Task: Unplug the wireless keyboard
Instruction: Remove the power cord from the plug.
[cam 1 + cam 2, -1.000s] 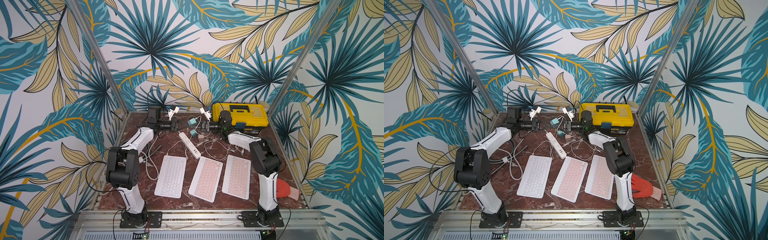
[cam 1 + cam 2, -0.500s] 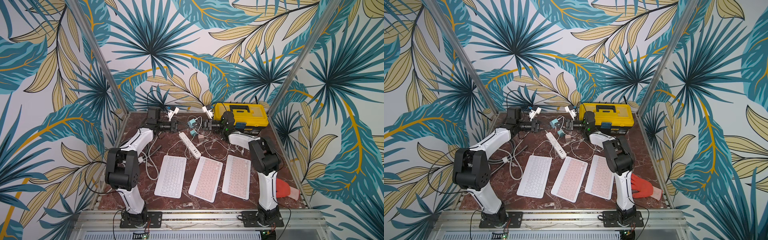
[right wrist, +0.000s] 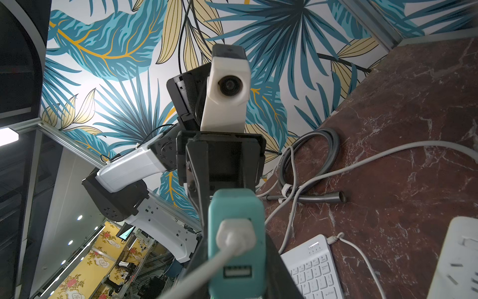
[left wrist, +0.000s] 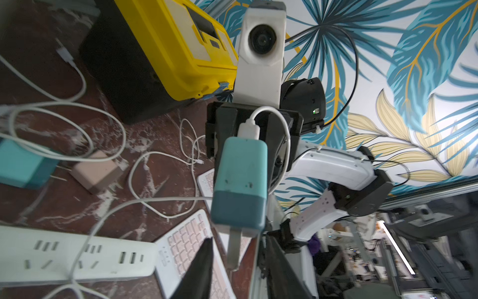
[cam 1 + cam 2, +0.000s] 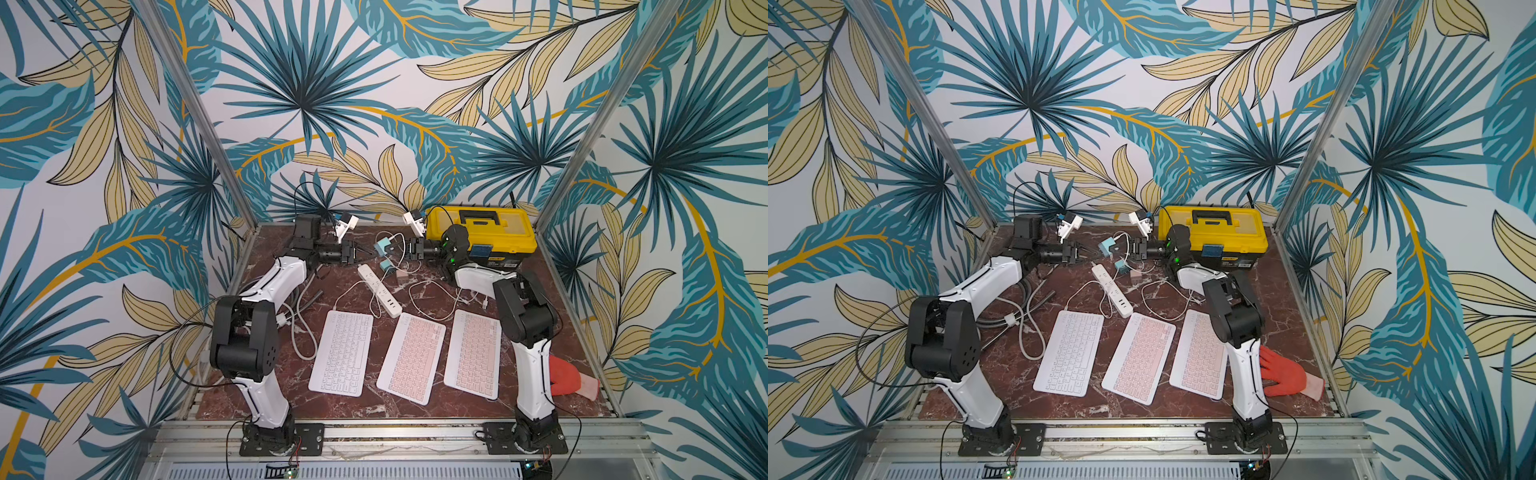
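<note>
A teal charger (image 5: 381, 248) with a white USB cable hangs in the air at the back of the table, between my two grippers. My right gripper (image 5: 405, 249) is shut on its body, as the right wrist view shows (image 3: 236, 240). My left gripper (image 5: 361, 251) faces it from the other side and stands open. In the left wrist view the charger's metal prong (image 4: 234, 248) sits between the dark fingers (image 4: 199, 269) with a gap on each side. A white keyboard (image 5: 343, 353) and two pink keyboards (image 5: 413, 359) (image 5: 473, 353) lie in front. A cable enters the white keyboard (image 3: 313, 269).
A white power strip (image 5: 380, 291) lies below the grippers, beside a second teal charger (image 5: 385, 266) and a pink charger (image 5: 401, 276). Loose white cables cross the marble. A yellow toolbox (image 5: 482, 226) stands at the back right, grey cables (image 5: 1017, 307) lie left, an orange glove (image 5: 1283, 378) right.
My right gripper has closed on the teal charger. My left gripper, shut before, has opened off the charger's prongs.
</note>
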### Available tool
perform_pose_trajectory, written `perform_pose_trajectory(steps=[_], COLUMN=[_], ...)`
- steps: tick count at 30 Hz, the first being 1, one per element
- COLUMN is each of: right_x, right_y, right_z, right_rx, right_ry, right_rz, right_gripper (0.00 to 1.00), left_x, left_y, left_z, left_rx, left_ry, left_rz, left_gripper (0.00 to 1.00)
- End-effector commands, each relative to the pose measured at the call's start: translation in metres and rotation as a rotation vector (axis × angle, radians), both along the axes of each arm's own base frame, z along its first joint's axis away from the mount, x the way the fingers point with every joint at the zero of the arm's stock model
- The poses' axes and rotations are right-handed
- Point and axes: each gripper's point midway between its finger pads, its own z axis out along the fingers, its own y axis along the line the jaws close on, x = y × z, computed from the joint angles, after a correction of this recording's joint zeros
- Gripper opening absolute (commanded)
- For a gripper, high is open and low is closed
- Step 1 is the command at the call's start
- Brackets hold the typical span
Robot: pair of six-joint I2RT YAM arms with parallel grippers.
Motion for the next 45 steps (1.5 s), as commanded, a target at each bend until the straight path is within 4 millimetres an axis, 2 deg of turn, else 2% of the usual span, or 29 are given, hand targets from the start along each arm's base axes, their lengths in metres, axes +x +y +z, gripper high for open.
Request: perform_pose_trajectory(steps=[1, 3, 6, 11, 17, 20, 24, 28, 30, 31, 33, 34, 35, 38, 42, 45], right_x=[0.002, 0.002, -0.001, -0.005, -0.006, -0.006, -0.005, -0.004, -0.003, -0.002, 0.001, 0.005, 0.006, 0.01, 0.015, 0.027], right_y=[0.002, 0.002, 0.005, 0.011, 0.013, 0.013, 0.014, 0.014, 0.015, 0.015, 0.014, 0.013, 0.011, 0.001, -0.026, -0.062], right_z=[0.003, 0.006, 0.009, 0.008, 0.005, 0.005, 0.004, 0.003, 0.003, 0.002, 0.001, -0.002, -0.005, -0.023, -0.08, -0.121], right_rx=[0.014, 0.018, 0.02, 0.025, 0.03, 0.03, 0.029, 0.029, 0.029, 0.028, 0.023, 0.015, 0.002, -0.074, -0.324, -0.54], right_ry=[-0.032, -0.035, -0.04, -0.034, -0.022, -0.022, -0.021, -0.015, -0.009, -0.006, 0.006, 0.013, 0.016, 0.03, 0.107, 0.202], right_rz=[0.003, 0.004, 0.015, 0.039, 0.048, 0.048, 0.048, 0.048, 0.048, 0.047, 0.027, 0.005, -0.009, -0.05, -0.154, -0.303], right_gripper=[0.09, 0.1, 0.09, 0.09, 0.09, 0.09, 0.09, 0.09, 0.1, 0.12, 0.3, 0.39, 0.43, 0.45, 0.45, 0.42], left_x=[-0.01, -0.007, 0.002, 0.014, 0.018, 0.016, 0.013, 0.012, 0.011, 0.011, 0.011, 0.011, 0.012, 0.016, 0.027, 0.035], left_y=[-0.003, -0.002, -0.001, -0.008, -0.015, -0.016, -0.016, -0.016, -0.016, -0.016, -0.016, -0.016, -0.015, -0.008, 0.006, 0.015], left_z=[0.02, 0.026, 0.033, 0.037, 0.04, 0.037, 0.033, 0.034, 0.033, 0.032, 0.031, 0.03, 0.029, 0.029, 0.032, 0.03], left_rx=[-0.035, -0.016, 0.007, 0.009, 0.006, -0.001, -0.005, -0.004, -0.006, -0.007, -0.008, -0.006, -0.004, 0.01, 0.05, 0.108], left_ry=[-0.065, -0.106, -0.139, -0.14, -0.147, -0.13, -0.113, -0.116, -0.109, -0.107, -0.099, -0.097, -0.097, -0.105, -0.135, -0.179], left_rz=[-0.059, -0.029, 0.01, 0.016, 0.004, -0.009, -0.019, -0.016, -0.021, -0.022, -0.023, -0.021, -0.014, 0.021, 0.115, 0.202], left_gripper=[0.5, 0.54, 0.55, 0.55, 0.51, 0.44, 0.26, 0.2, 0.08, 0.03, 0.0, 0.0, 0.0, 0.0, 0.0, 0.0])
